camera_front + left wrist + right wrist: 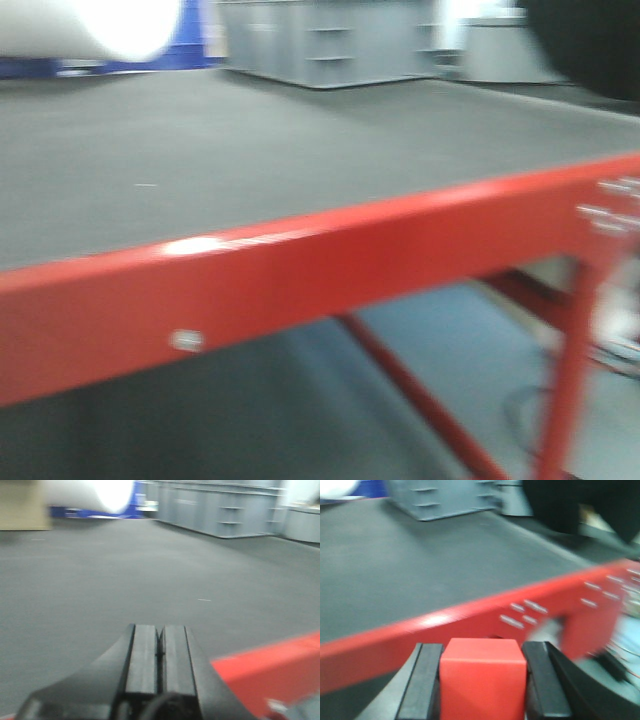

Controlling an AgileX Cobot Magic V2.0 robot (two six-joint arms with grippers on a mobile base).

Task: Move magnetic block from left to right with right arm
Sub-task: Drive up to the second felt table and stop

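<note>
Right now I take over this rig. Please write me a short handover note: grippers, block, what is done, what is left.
Left gripper: shut, empty, with the mat ahead.
Right gripper: shut on the block, apparently just short of the table's red edge.
Done: the block is grasped and off the mat.
Left: carry it to the right side of the mat, set it down, and open.

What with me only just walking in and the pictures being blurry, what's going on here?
The right gripper has the magnetic block, a small red cube, clamped between its two fingers, with the table's red edge rail and the dark mat ahead of it. The left gripper is shut on nothing and sits well above the mat. The front view shows bare mat and rail, with grey bins and a white roll at the back, so the block is not set down there.
</note>
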